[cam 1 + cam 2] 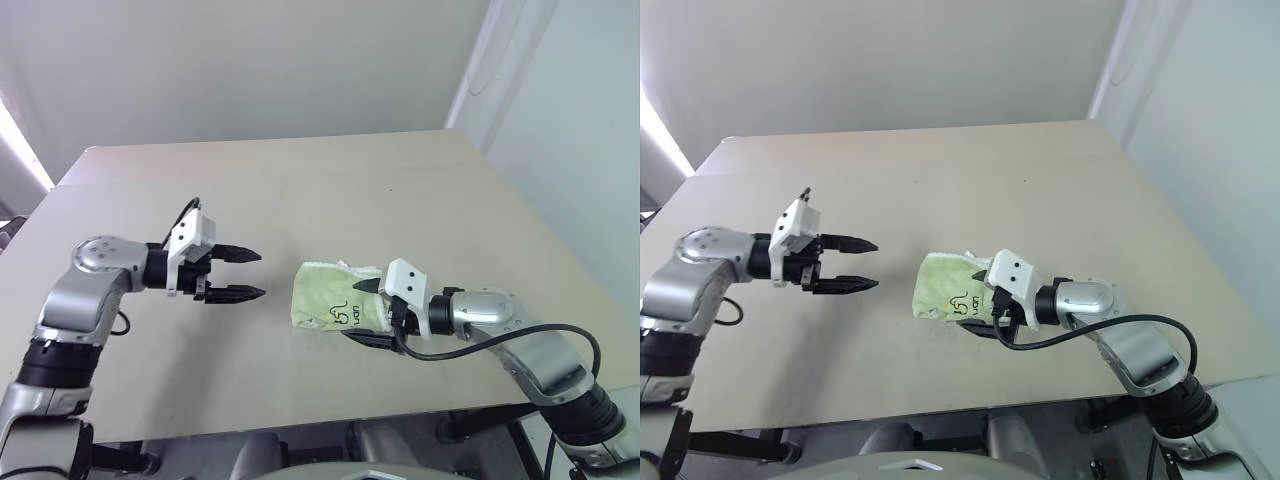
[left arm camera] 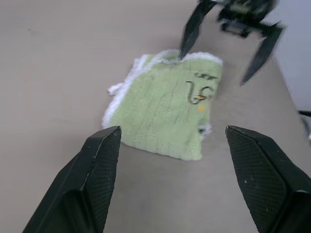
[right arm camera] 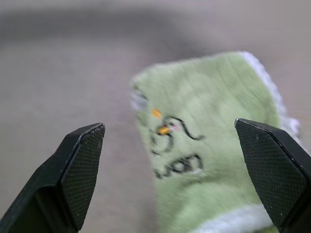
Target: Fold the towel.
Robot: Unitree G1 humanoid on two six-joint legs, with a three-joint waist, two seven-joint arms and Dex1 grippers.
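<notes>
Left gripper (image 1: 240, 274) sits left of centre in the left eye view, jaws spread wide with nothing between them, fingertips aimed across the table (image 1: 330, 190) toward the cloth and well apart from it. Over at lower right of centre, the right gripper (image 1: 368, 312) is just as wide and just as empty, one black finger over the near edge of the towel (image 1: 325, 303) and the other lower down beside it; whether either tip brushes the terry I cannot tell. And there is the towel itself, lying flat on the tabletop just below the middle of the frame, between the two hands and closer to the right one. It reads as a compact folded packet, light yellow-green, white scalloped edging (image 2: 127, 87) stacked along one side, the black embroidered squiggle (image 2: 198, 92) facing up. My read: the fold looks done or nearly so, and both hands stand open, but only the left is clear of the cloth; the right has its jaws astride the towel's edge. If another fold is wanted, the right gripper is the one placed to pinch an edge; the risk would be dragging the layers apart.
</notes>
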